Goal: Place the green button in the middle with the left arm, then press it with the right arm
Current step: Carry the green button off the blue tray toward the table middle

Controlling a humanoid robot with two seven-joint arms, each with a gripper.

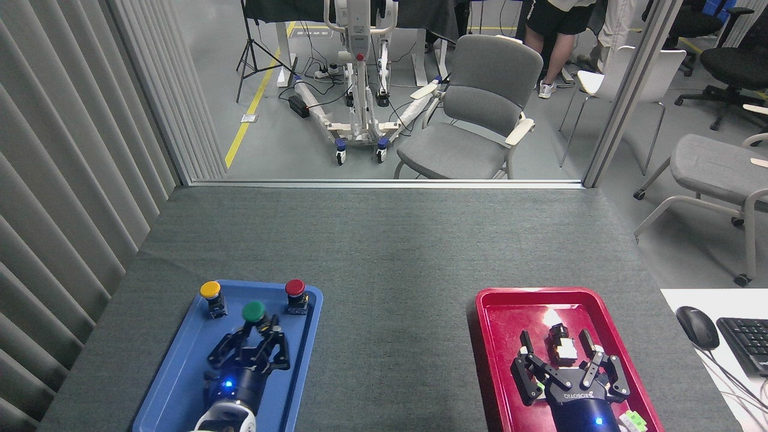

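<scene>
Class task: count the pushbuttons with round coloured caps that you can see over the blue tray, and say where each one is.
3. The yellow button stands at the blue tray's far left corner, the red button at its far right, and the green button is between them, at the left gripper's fingertips.
</scene>
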